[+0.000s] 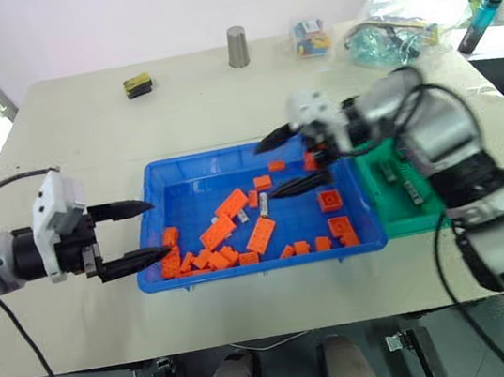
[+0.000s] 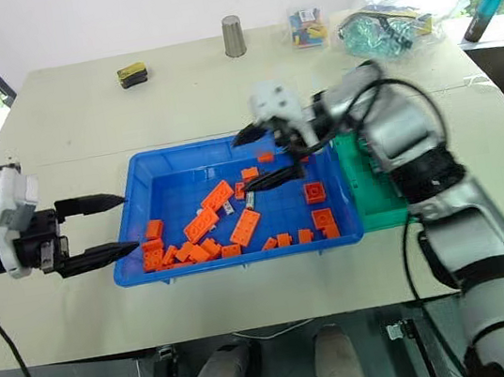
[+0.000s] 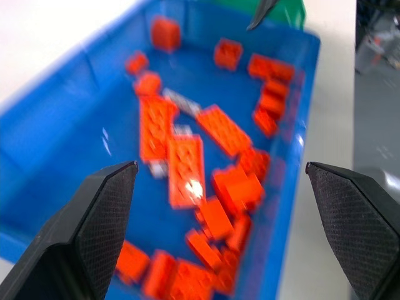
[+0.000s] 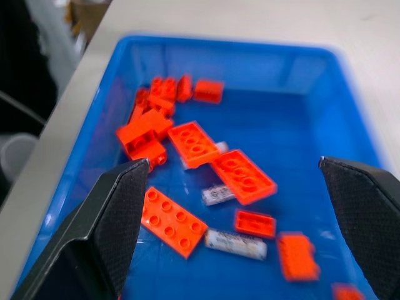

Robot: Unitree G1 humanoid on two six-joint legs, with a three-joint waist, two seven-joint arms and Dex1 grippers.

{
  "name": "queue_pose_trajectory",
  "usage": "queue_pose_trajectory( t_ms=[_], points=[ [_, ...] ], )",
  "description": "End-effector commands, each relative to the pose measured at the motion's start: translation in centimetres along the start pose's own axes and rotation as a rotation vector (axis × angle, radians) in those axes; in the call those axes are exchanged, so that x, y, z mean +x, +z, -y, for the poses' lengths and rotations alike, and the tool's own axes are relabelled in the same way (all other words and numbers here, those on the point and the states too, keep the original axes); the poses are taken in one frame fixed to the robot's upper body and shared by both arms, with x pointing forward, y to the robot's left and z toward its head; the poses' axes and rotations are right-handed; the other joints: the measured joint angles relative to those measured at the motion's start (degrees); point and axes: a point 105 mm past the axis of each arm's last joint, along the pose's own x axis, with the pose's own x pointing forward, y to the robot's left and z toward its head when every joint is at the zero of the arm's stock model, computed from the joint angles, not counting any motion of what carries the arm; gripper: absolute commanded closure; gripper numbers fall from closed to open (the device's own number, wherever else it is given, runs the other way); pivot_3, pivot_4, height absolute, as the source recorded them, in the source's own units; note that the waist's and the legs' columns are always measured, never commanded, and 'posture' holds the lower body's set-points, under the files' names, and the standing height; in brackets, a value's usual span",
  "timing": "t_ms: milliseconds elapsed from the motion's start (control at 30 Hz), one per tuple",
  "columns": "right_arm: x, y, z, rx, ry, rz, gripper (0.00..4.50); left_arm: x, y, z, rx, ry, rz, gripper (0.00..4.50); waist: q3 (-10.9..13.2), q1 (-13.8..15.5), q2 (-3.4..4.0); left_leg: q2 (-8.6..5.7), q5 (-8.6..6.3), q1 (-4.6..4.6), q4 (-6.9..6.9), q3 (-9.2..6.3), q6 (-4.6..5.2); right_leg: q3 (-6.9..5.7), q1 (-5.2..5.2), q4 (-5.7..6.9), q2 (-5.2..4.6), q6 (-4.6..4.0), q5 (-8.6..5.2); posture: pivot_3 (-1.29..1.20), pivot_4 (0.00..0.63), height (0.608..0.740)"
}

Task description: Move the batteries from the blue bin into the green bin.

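Note:
The blue bin sits mid-table, holding several orange bricks. Three silver batteries lie among the bricks, and one of them is the battery by the long bricks. The green bin stands against the blue bin's right side with two small grey items inside. My left gripper is open at the blue bin's left rim, pointing in. My right gripper hovers open over the bin's right half, pointing left, with nothing between its fingers.
At the back of the table stand a metal cup, a yellow-black block, a clear bag of small parts and a crumpled plastic bag. A bottle stands at the far right.

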Motion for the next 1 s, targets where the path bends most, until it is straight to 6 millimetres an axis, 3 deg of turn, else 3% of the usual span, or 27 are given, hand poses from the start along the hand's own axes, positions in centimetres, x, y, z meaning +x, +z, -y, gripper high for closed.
queue_pose_trajectory(
  t_ms=[33,267,467,800,900,1000],
  points=[
    [2.2,-0.7,0.1,-0.083,0.055,-0.066,0.05,-0.9,0.2,0.6,0.057,0.015,-0.045,0.0,0.0,-0.07,-0.01,0.0,0.01,-0.03,0.01,0.0,-0.01,0.0,-0.1,0.12,0.0,-0.01,0.0,0.0,0.15,0.727],
    [6.0,-1.5,0.6,-0.145,0.097,-0.103,0.05,-0.8,-0.9,1.6,0.064,0.025,-0.077,0.0,0.0,-0.42,-0.01,0.01,0.13,-0.47,0.11,-0.03,-0.22,-0.01,-0.69,0.41,0.04,-0.07,0.04,0.0,0.15,0.727],
    [7.4,-0.4,0.9,-0.171,0.128,-0.077,0.05,-0.5,-0.8,1.6,0.065,0.043,-0.06,0.0,0.0,-1.45,-0.01,0.05,0.15,-0.48,0.05,-0.09,-0.26,-0.05,-0.73,0.45,0.08,-0.08,0.04,0.0,0.15,0.727],
    [9.5,-1.5,-0.3,-0.15,0.18,-0.065,0.05,-0.3,-0.6,1.4,0.077,0.065,-0.046,0.0,0.0,-1.49,0.0,0.07,0.16,-0.47,0.03,-0.09,-0.27,-0.06,-0.75,0.47,0.09,-0.09,0.05,0.0,0.15,0.727],
    [9.8,-1.4,-0.5,-0.139,0.185,-0.051,0.88,-0.3,-0.6,1.4,0.078,0.068,-0.046,0.0,0.0,-1.47,0.0,0.07,0.16,-0.47,0.03,-0.09,-0.27,-0.06,-0.75,0.47,0.09,-0.09,0.05,0.0,0.15,0.727],
    [9.9,-1.3,-0.7,-0.14,0.192,-0.042,2.43,-0.3,-0.6,1.3,0.079,0.07,-0.045,0.0,0.0,-1.5,0.0,0.07,0.16,-0.47,0.03,-0.09,-0.27,-0.06,-0.76,0.47,0.09,-0.1,0.05,0.0,0.15,0.727]
  ],
)
